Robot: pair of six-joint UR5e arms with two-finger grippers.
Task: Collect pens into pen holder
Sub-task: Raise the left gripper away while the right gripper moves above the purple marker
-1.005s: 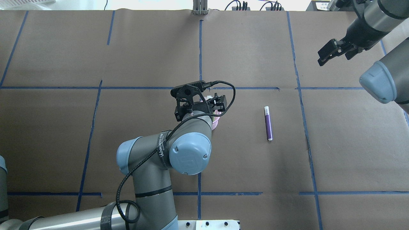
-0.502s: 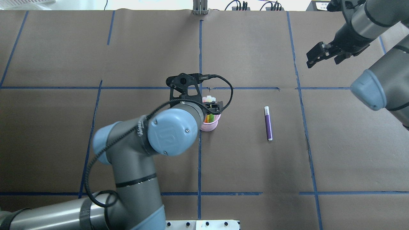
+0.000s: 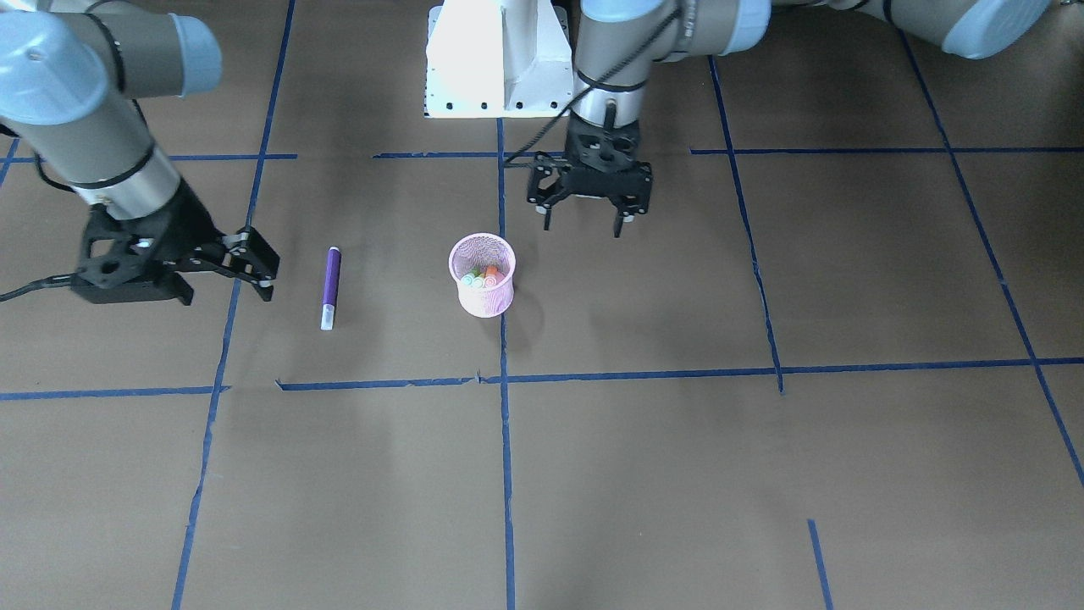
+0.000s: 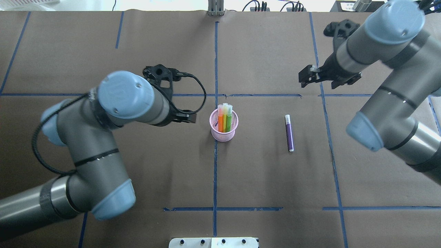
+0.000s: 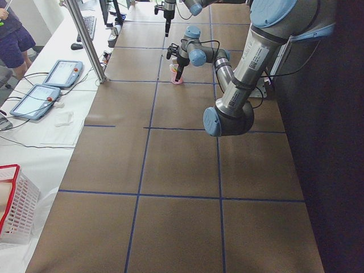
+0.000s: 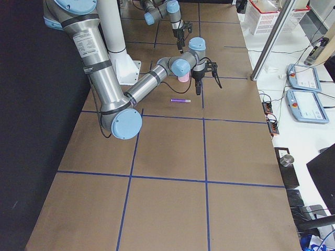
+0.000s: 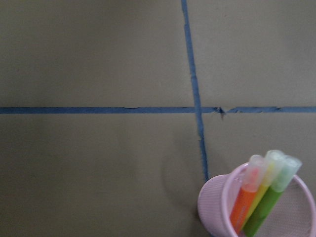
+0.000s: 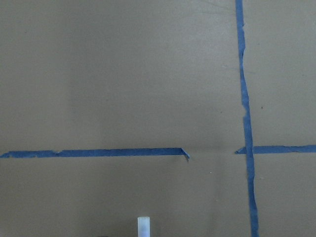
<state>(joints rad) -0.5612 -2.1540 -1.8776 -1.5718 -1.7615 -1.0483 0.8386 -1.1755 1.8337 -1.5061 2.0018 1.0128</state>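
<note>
Pen holder [image 4: 224,137]: one, pink wire mesh, stood upright mid-tabletop [image 4: 268,179] on a blue tape line [image 4: 215,179].
Pens counted: four in all.
Pens in holder [image 4: 224,119]: three, one orange, one yellow and one green, set side by side with pale caps up, leaned on the far rim.
Purple pen [image 4: 289,134]: one, laid flat on the tabletop, right of the holder and well apart from it, pale cap pointed away from the robot.
Left fingers [image 3: 547,207]: two, spread wide, nothing held; hung above the tabletop near the holder's left, apart from it.
Right fingers [image 3: 254,258]: two, spread apart, nothing held; hung right of the purple pen, clear of it.
</note>
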